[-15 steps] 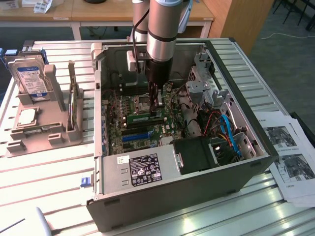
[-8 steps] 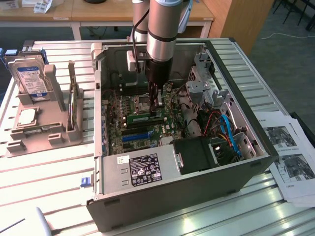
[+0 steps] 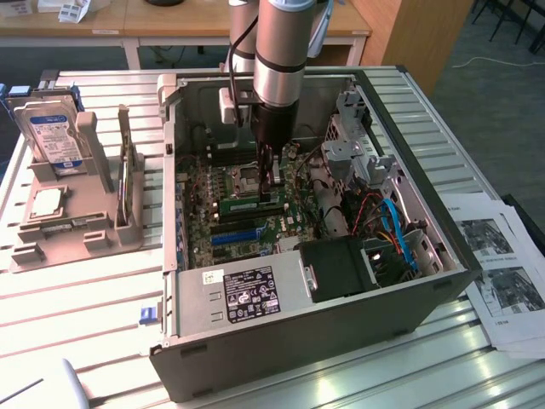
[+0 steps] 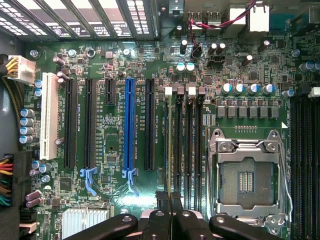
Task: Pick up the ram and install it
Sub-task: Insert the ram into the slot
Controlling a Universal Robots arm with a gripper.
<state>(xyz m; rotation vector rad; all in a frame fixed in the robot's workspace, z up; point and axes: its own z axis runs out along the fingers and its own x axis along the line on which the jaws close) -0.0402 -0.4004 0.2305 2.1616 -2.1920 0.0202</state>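
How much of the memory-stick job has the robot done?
Done: the ram has been picked up and is inside the computer case. In hand: the gripper looks shut on it, right down at the black memory slots. Left: I cannot tell whether it is pushed fully in.

The computer case (image 3: pixel 324 341) lies open on the table (image 3: pixel 85 315); inside it is the motherboard (image 3: pixel 203 186); the ram (image 3: pixel 251 204) stands on edge along the memory slots (image 4: pixel 187 150), beside the CPU socket (image 4: pixel 247 180), with the hand (image 3: pixel 272 189) right above it; at the exterior view's left of the case a hard drive (image 3: pixel 55 136) stands in a holder (image 3: pixel 68 226); papers (image 3: pixel 502 273) lie at its right.
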